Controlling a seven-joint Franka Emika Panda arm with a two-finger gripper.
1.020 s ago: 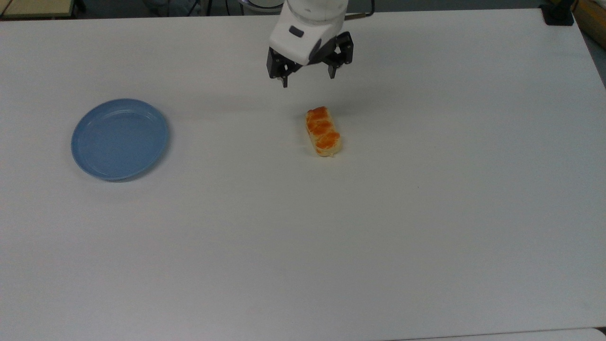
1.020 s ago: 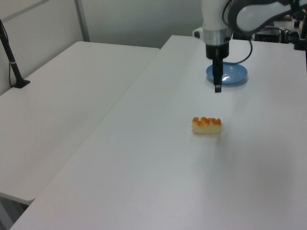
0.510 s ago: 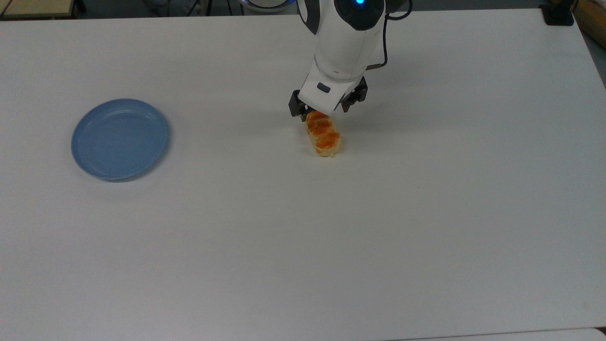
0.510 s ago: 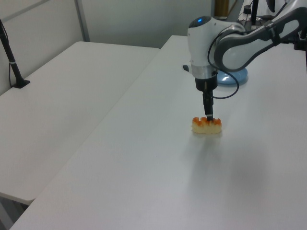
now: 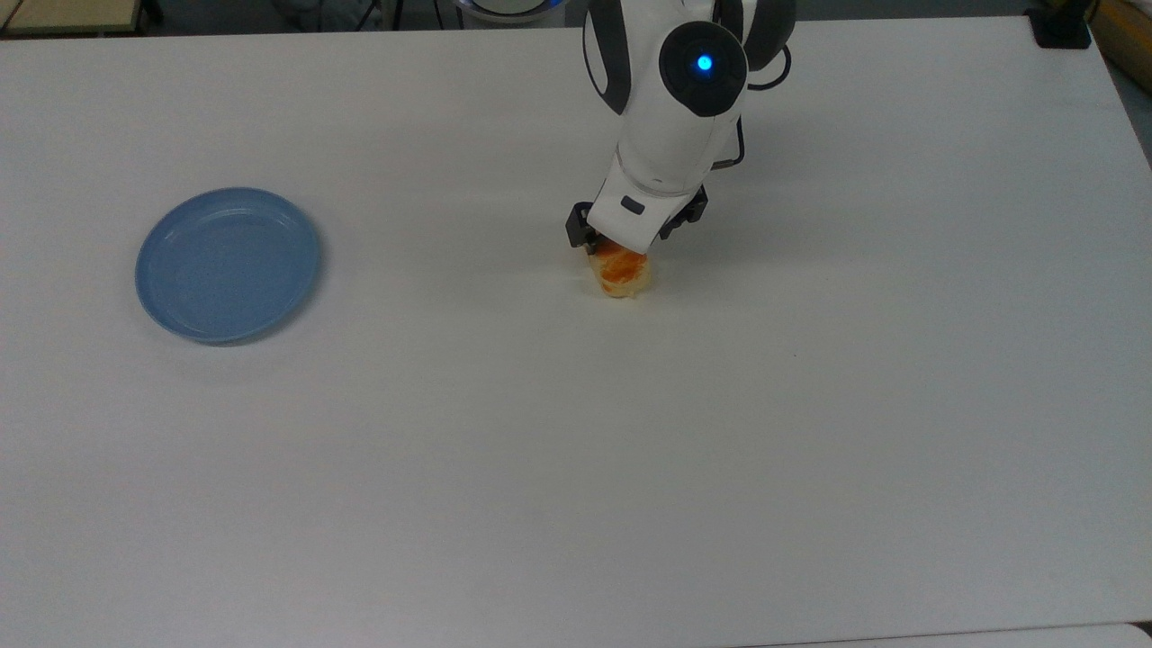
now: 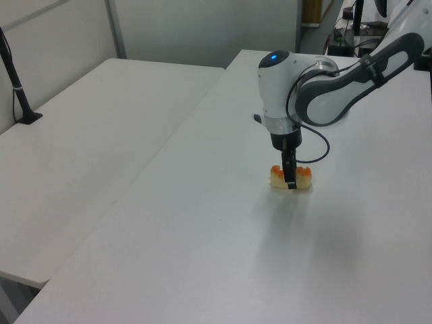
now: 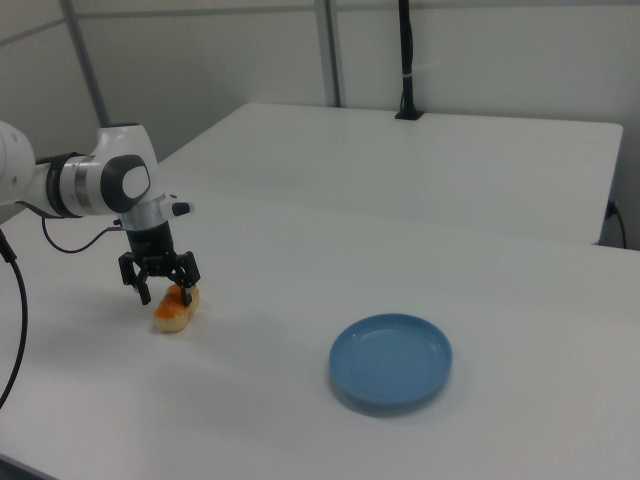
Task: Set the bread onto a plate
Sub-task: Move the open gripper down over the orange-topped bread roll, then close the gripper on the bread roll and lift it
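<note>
The bread [image 5: 619,277], a small tan loaf with orange bumps, lies on the white table near its middle. My gripper [image 5: 621,252] is lowered over the loaf's far end and hides that part in the top view. In the right view the gripper [image 7: 166,296] is open, one finger on each side of the bread [image 7: 172,318]. The left view has a dark finger [image 6: 289,177] standing in front of the bread [image 6: 304,177]. The light-blue plate [image 5: 228,264] sits empty far to the top view's left, and at the right view's right [image 7: 391,360].
The white table [image 5: 630,468] stretches wide around the bread. A second white table [image 6: 88,135] stands alongside, carrying a black post [image 6: 17,88]. A black cable [image 7: 15,330] hangs from the arm at the right view's left edge.
The gripper came forward and down from above the table onto the bread, its fingers now either side of the loaf. Bread and plate have not moved.
</note>
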